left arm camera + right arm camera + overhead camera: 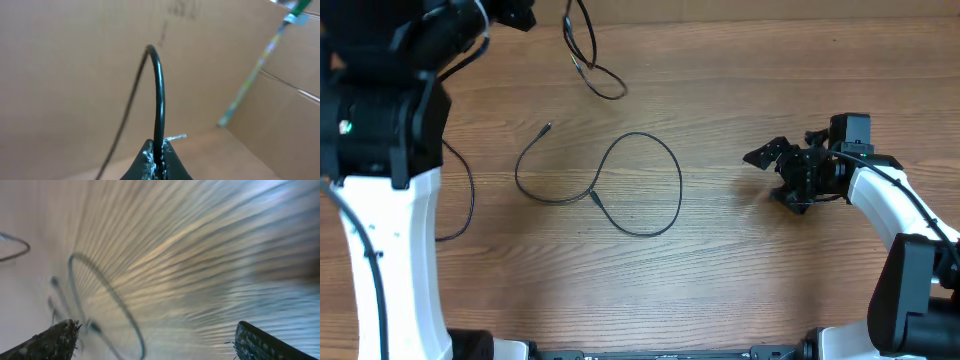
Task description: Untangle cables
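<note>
Cables [645, 133] look parted, in my judgement: the held cable [160, 90] is pinched tight in the left gripper [159, 162] and arches up from its tips. The loose cable [678, 190] lies looped on the table [740, 290], well ahead of the right gripper [772, 180], whose jaws are spread and empty. Outstanding: lay down the held cable and open the loose cable's crossing.

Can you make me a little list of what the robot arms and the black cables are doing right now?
left gripper: jaws shut on the held cable
held cable: thin and black, arches up out of the left jaws
right gripper: jaws wide open, holding nothing, over the right side of the wooden table
loose cable: lies on the wooden table in one crossed loop, with a small plug end at its upper left
touching the loose cable: neither gripper
</note>
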Robot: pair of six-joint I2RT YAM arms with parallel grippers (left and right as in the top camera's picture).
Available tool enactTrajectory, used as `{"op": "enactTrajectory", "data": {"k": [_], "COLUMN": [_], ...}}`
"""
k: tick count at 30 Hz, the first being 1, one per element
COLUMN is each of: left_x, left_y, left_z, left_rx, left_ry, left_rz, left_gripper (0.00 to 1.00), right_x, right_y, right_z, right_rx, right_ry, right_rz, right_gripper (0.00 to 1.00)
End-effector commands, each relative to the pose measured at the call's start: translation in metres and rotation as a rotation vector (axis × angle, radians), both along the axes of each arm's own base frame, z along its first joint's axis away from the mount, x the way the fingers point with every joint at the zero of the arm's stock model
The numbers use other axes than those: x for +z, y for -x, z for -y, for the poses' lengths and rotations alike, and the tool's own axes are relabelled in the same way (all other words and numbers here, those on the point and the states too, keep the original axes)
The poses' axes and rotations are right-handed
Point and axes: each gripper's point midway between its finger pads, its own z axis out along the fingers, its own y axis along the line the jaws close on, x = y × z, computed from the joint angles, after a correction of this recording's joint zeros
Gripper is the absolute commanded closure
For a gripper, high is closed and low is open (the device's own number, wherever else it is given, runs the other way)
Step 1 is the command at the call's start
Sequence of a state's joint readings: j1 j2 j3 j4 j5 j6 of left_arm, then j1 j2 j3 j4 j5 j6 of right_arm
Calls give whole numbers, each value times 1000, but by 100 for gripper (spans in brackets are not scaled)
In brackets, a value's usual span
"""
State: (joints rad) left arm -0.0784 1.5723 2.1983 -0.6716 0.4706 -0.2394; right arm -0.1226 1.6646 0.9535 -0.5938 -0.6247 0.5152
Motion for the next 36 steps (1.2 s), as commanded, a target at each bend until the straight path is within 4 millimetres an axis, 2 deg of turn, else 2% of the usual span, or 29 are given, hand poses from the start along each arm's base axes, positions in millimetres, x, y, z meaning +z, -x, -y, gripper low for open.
{"op": "enactTrajectory", "data": {"k": [1,4,7,12,16,20,23,25,29,32,36], "left_x": [11,-5,-31,-80,-121,-151,-160,-158,-148,-152,-172], "left_y": [-6,-18,-24,-37,-60,-84,-91,-88,-68,-49,-43], "left_z": [-36,-72,-114,-162,-182,-213,-248,-273,-328,-365,-381], "left_rx": [223,435,686,980,1034,1078,1143,1194,1330,1409,1371], "left_ry": [-73,-92,-84,-160,-221,-218,-196,-172,-44,11,33], "left_rz": [59,-5,-114,-258,-361,-410,-416,-402,-365,-382,-458], "left_gripper": [96,96,96,95,95,96,96,95,96,96,96], "right_x": [15,14,12,7,9,10,9,9,9,11,12], "right_y": [4,5,6,5,0,0,1,1,1,-3,-6], "right_z": [-18,-24,-31,-46,-58,-64,-64,-64,-64,-65,-65], "right_rx": [125,155,179,228,261,279,280,280,280,279,279], "right_ry": [-59,-51,-30,34,54,62,61,61,61,62,63], "right_rz": [92,102,102,122,165,181,173,173,173,194,208], "right_gripper": [0,0,0,0,0,0,0,0,0,0,0]}}
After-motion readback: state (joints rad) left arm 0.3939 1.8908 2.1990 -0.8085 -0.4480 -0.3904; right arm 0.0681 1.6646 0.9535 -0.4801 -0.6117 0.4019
